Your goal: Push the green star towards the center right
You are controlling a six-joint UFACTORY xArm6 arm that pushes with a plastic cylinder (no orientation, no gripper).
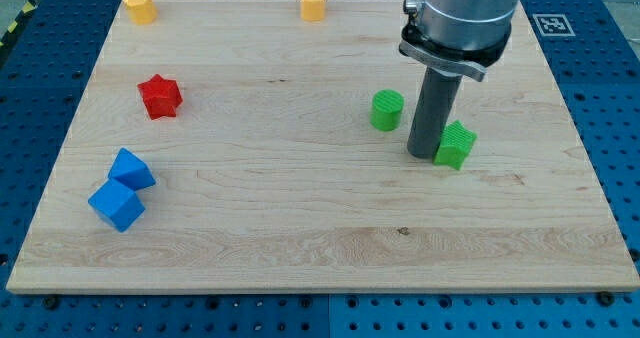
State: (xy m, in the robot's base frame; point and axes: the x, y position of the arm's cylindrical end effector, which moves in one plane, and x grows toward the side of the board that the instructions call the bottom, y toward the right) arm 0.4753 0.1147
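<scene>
- My tip stands on the table, in the right half of the view, a little above the middle height.
- The arm has no fingers; it ends only in a straight dark rod, so nothing is grasped or released here.
- The green star lies just at the right of my tip and seems to touch the rod; the rod hides its left edge.
- A green cylinder stands near my tip, at its upper left, apart from the rod.
- The red star lies far away, at the view's left, in the upper half.
- Two blue blocks sit at the lower left: the upper blue block and the lower blue block touch each other.
- One yellow block is at the top left corner of the table, and a second yellow block is at the top edge, near the middle.
</scene>
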